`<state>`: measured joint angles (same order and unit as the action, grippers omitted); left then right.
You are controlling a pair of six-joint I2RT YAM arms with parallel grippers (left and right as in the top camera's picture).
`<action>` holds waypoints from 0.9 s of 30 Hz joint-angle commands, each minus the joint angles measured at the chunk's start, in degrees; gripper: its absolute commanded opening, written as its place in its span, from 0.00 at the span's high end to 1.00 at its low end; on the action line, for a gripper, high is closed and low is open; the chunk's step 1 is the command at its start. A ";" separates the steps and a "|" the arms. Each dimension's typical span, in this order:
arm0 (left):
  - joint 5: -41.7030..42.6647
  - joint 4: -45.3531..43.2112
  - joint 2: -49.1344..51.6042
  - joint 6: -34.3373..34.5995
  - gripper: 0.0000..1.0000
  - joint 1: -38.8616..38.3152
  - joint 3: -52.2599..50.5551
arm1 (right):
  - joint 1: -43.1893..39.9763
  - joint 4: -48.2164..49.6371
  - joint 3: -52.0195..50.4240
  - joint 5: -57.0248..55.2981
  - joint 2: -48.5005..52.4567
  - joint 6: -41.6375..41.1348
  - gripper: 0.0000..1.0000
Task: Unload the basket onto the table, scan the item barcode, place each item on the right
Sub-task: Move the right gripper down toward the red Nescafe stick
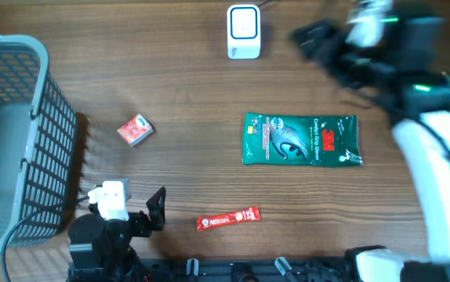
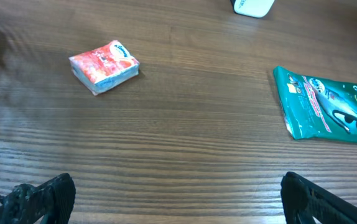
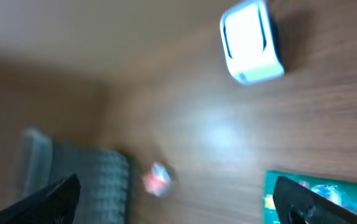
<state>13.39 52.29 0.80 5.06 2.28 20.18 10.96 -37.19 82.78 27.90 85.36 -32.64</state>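
Two grippers, both spread wide and both empty. My left gripper [image 2: 177, 204] sits low at the near edge of the tabletop [image 1: 194, 94], its dark fingertips showing at the bottom corners of the wrist view with only bare wood between them. My right gripper [image 3: 177, 198] hangs over the far right of the tabletop, jaws equally far apart, and its wrist view is blurred. Nothing is held, so no item has yet been picked for scanning. Ahead and to the left of the left gripper lies a small red pack [image 1: 136, 129], skewed on the wood. Near that gripper, to its right, a red sachet [image 1: 227, 220] lies flat. A green glove packet [image 1: 301, 139] lies flat mid-table, printed face up, just below the right gripper's reach. The items are well apart from each other, which I judge leaves room for fingers to close on one alone. A white scanner [image 1: 243, 31] stands at the far edge, its window facing up, presumably so a barcode can be held over it. A grey basket [image 1: 52, 157] stands at the left edge, likely for scanned items.
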 commanded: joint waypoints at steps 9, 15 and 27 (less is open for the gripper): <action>0.48 -0.28 -0.42 -0.26 0.00 0.24 -0.15 | 15.65 -29.81 -1.86 -3.17 19.50 17.44 0.00; 0.48 -0.31 -0.42 -0.26 0.00 0.24 -0.15 | 17.68 -42.01 -2.49 -0.68 18.86 28.20 0.04; 0.48 -0.28 -0.42 -0.26 0.00 0.24 -0.15 | 36.81 -33.35 -16.59 -2.54 18.86 18.88 0.17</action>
<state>13.41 52.29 0.80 5.06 2.28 20.18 42.83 -71.02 67.83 25.85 105.41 -7.70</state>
